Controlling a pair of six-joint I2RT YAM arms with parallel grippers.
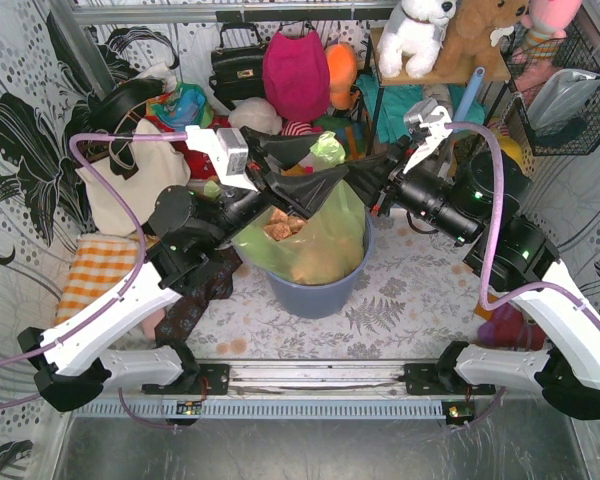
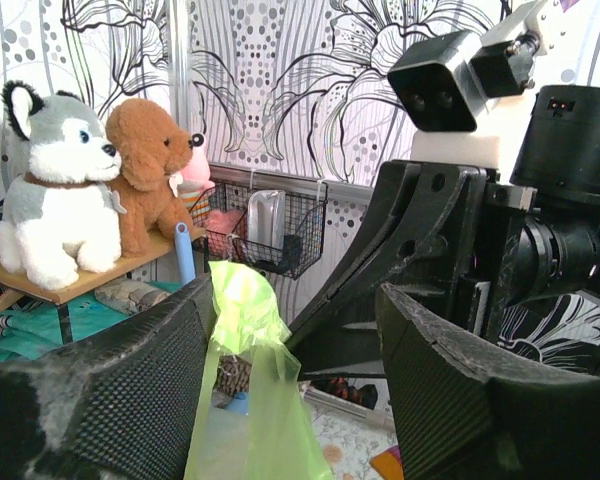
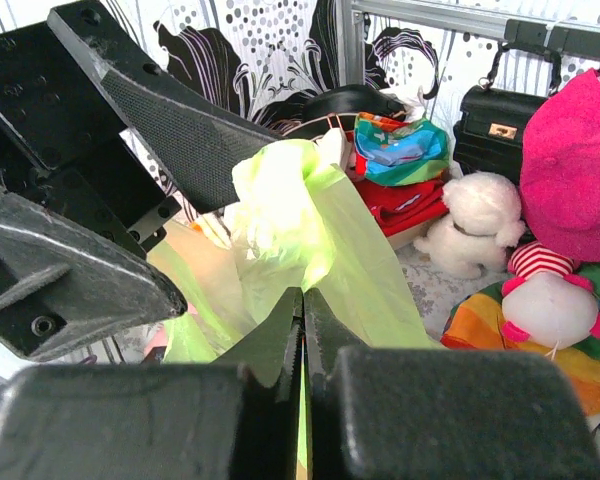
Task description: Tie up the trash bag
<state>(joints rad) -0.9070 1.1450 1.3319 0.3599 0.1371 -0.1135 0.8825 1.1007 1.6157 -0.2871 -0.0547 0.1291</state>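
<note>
L end effector (image 2: 298, 340) spread around trash bag (image 1: 328, 243) top, R end effector (image 3: 302, 340) pinching it

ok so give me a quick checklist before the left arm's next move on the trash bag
1. Right gripper clamped on the trash bag: ok, green plastic pinched between shut fingers.
2. Left gripper free to grasp: ok, jaws apart, bag's bunched top between them, unclamped.
3. Bag seated in the blue-grey bin: ok.
4. Crumpled paper contained: ok, inside the bag.
5. Knot formed: cannot tell, folds hide it.
</note>
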